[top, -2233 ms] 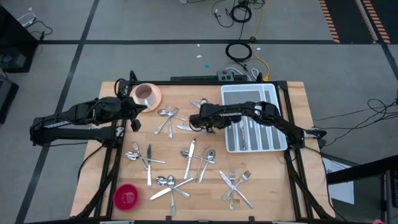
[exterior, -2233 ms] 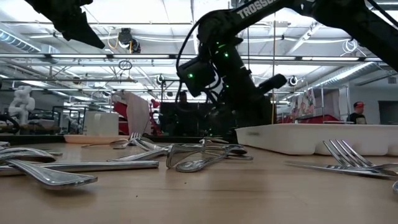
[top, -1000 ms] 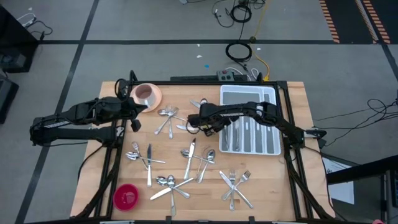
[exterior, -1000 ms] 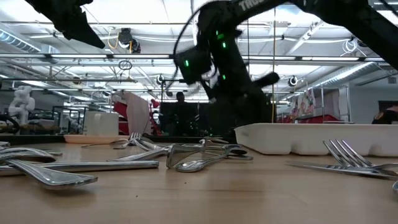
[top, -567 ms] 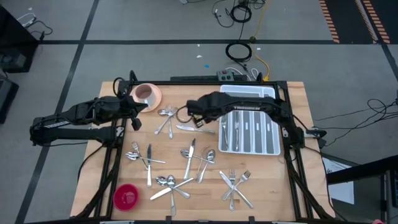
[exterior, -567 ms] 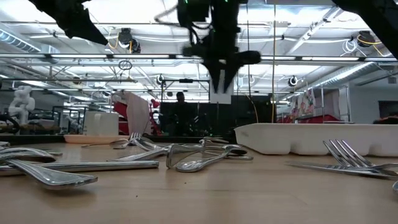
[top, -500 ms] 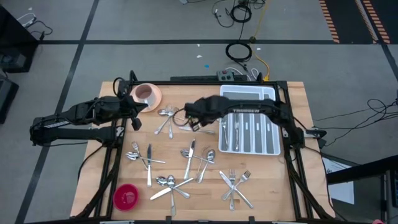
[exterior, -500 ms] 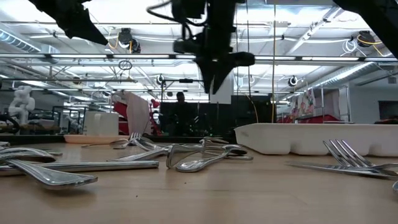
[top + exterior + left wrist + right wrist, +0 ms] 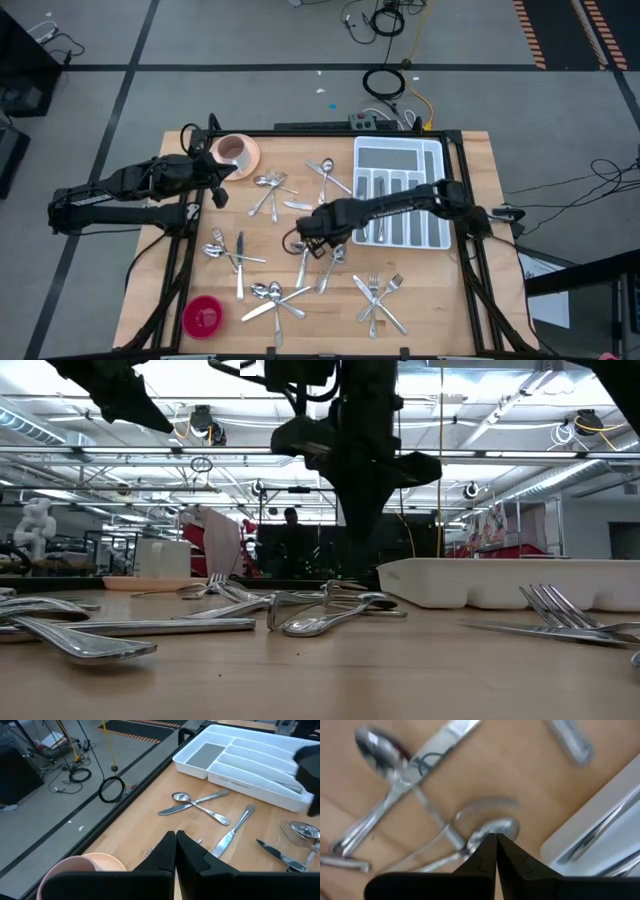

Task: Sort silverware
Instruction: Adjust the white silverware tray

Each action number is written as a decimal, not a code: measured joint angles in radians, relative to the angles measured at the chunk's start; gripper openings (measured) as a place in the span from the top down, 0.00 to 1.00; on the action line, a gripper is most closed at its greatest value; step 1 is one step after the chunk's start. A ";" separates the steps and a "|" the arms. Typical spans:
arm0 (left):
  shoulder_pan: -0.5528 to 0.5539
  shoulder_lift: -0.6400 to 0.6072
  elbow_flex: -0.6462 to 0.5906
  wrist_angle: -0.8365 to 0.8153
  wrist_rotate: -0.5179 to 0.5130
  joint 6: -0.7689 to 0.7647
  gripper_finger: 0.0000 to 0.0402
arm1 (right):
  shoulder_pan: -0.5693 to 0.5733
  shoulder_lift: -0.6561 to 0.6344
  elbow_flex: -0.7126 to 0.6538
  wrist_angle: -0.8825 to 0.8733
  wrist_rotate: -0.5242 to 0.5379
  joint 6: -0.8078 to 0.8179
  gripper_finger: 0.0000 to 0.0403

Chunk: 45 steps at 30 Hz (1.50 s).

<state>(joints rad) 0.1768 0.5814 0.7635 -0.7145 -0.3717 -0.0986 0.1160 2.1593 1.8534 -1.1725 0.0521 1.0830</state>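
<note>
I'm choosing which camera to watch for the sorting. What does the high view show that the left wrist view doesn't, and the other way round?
Only the high view shows the red bowl, the fork cluster and the right gripper over the middle pile. Only the left wrist view shows the left gripper fingers shut together. Both show the white tray, the pink cup and the crossed spoon and knife near the tray.

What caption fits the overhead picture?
Right gripper hovers over scattered silverware beside the white tray; left gripper waits.
</note>
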 joint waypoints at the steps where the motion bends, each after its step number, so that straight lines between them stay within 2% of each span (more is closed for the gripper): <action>1: 0.000 0.001 0.000 0.000 0.000 0.000 0.98 | 0.010 0.000 0.000 0.001 -0.014 0.013 1.00; 5: 0.000 0.001 0.000 -0.001 0.000 0.000 0.98 | 0.074 0.000 0.000 -0.008 -0.056 0.052 1.00; 9: 0.000 0.001 0.000 -0.001 0.000 0.000 0.98 | 0.126 -0.001 -0.005 -0.125 -0.093 0.083 1.00; 13: 0.000 0.002 0.000 0.001 0.000 0.000 0.98 | 0.128 -0.001 -0.045 -0.224 -0.116 0.112 1.00; 15: 0.000 0.005 0.000 0.003 0.000 0.001 0.98 | 0.128 -0.002 -0.077 -0.221 -0.149 0.110 1.00; 20: 0.000 0.007 0.000 0.003 -0.001 0.002 0.98 | 0.128 -0.001 -0.144 -0.223 -0.156 0.115 1.00; 27: 0.000 0.008 0.000 0.003 -0.004 0.003 0.98 | 0.123 -0.002 -0.170 -0.400 -0.154 0.111 1.00; 45: 0.000 0.010 0.000 0.003 -0.008 0.019 0.98 | 0.108 -0.006 -0.382 -0.396 -0.140 0.101 1.00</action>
<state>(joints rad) 0.1764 0.5911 0.7639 -0.7116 -0.3802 -0.0793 0.2239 2.1538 1.4712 -1.5684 -0.0875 1.1835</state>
